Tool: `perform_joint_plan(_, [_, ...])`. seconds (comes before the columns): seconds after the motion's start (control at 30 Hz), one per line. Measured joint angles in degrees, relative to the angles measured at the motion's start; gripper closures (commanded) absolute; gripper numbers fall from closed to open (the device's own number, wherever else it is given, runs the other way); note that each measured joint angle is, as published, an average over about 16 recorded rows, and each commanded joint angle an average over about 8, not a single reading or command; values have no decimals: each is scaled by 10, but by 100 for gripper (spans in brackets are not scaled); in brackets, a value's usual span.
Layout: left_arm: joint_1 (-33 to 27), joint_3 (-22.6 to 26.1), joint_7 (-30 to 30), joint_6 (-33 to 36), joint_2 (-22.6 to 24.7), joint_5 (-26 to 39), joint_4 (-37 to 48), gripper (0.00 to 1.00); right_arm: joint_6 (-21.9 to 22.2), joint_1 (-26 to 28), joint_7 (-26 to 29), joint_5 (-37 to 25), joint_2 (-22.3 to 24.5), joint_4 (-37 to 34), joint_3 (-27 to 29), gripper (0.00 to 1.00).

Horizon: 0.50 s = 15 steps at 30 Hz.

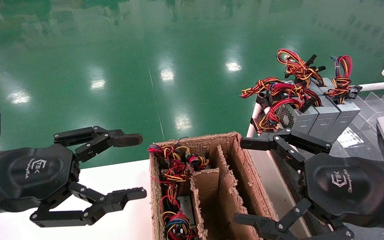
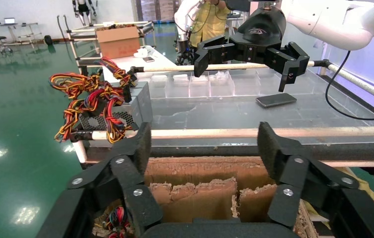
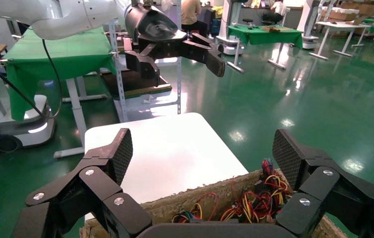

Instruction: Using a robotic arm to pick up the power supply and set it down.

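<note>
An open cardboard box (image 1: pixel 235 160) stands between my two grippers. In its left compartment lies the power supply (image 1: pixel 186 205), a grey unit under a red, yellow and blue wire bundle (image 1: pixel 177 226). More bundles (image 3: pixel 254 203) show over the box rim in the right wrist view. My right gripper (image 1: pixel 242 181) hangs open at the box's right side, holding nothing; its pads (image 3: pixel 120 151) are wide apart. The left gripper (image 1: pixel 135 166) is open too, left of the box, with a brown worn pad (image 1: pixel 128 140). Between its open jaws in the left wrist view (image 2: pixel 203 144) are the box's dividers (image 2: pixel 194 196).
Three alike grey units (image 1: pixel 322 116) with red-orange wires stand on the rack at back right, behind a white rail (image 2: pixel 254 133). A phone (image 2: pixel 275 99) lies on the clear-topped rack. The box sits at the edge of a white table (image 3: pixel 175 148), with green floor (image 1: pixel 145 66) beyond.
</note>
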Motion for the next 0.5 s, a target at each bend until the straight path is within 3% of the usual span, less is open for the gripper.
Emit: perform_joint_plan(0.5, [0, 0, 0, 0, 0, 0, 0, 100, 0, 0, 0, 0, 0, 0, 0, 0])
